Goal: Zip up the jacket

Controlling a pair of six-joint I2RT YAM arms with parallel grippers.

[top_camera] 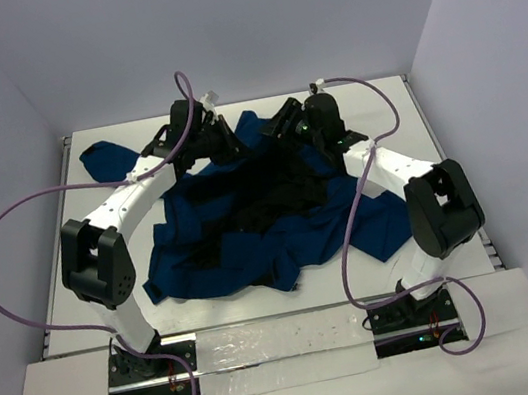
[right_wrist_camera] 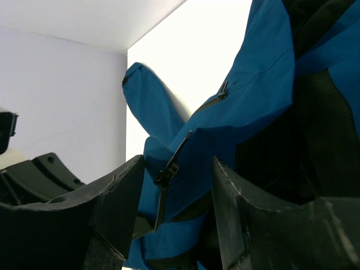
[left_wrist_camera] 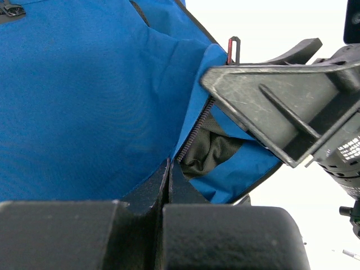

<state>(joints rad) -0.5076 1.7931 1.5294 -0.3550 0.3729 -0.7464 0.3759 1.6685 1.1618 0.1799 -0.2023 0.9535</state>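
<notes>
Top view: large navy-blue soft fabric jacket (top_camera: 213,257) lies crumpled mid white surface (top_camera: 213,314), front open, black lining (top_camera: 273,191) showing, one sleeve (top_camera: 101,162) thrown toward the far left corner. Both arms reach over it to the far side; left claw (top_camera: 219,139) and right claw (top_camera: 282,121) sit near each other on the fabric there. Left wrist: left claw is clamped tight on the blue front edge, just beside the row of dark zipper teeth (left_wrist_camera: 197,132). A finger of the right claw lies over the same edge, with a small red-and-black tab (left_wrist_camera: 233,48) poking up behind it; pull or not, can't tell. Right wrist: right claw's jaws stand apart, with fabric and what looks like a black zipper slider (right_wrist_camera: 167,171) hanging between them, nothing pinched that I can see. I read this as setup: one side anchored, slider not yet grabbed, zip not engaged. Next I'd close right on the slider, hold left taut, and line up both edges before pulling. Fabric is slack and bunched, so I expect the teeth to wander.
</notes>
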